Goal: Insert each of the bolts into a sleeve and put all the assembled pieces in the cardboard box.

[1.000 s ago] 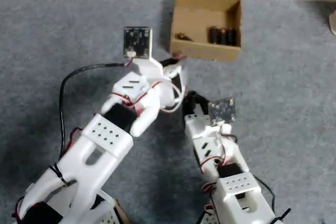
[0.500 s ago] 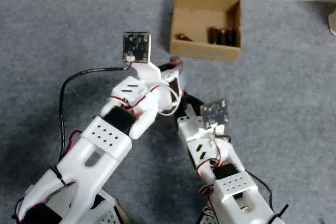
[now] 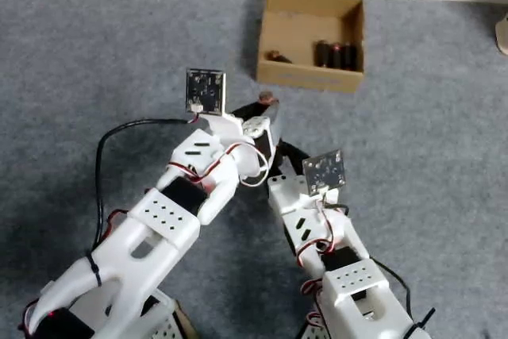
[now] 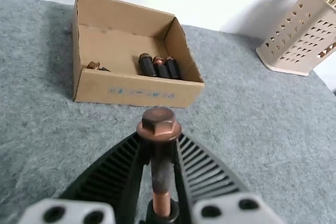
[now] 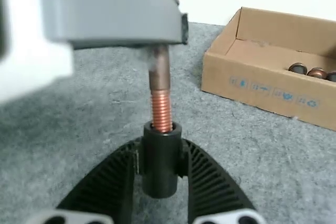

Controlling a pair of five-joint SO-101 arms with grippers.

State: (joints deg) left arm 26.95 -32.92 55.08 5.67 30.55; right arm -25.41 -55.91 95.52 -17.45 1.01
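My left gripper (image 4: 160, 153) is shut on a copper bolt (image 4: 160, 145) with a hex head, its threaded tip (image 5: 161, 111) entering a black sleeve (image 5: 160, 158). My right gripper (image 5: 160, 174) is shut on that sleeve, held upright. In the high view both grippers meet at mid-table, the bolt head (image 3: 267, 99) showing just in front of the cardboard box (image 3: 274, 73). The box (image 4: 136, 94) holds several assembled pieces (image 4: 157, 66) along its front wall and one (image 3: 275, 56) near its left side.
Grey carpet covers the table. A beige perforated holder (image 4: 296, 35) stands off to the right of the box. The left arm's black cable (image 3: 107, 129) loops over the carpet on the left.
Both grippers stayed close together at mid-table; the left came down a little and the right shifted slightly. The bolt tip now sits in the sleeve's mouth.
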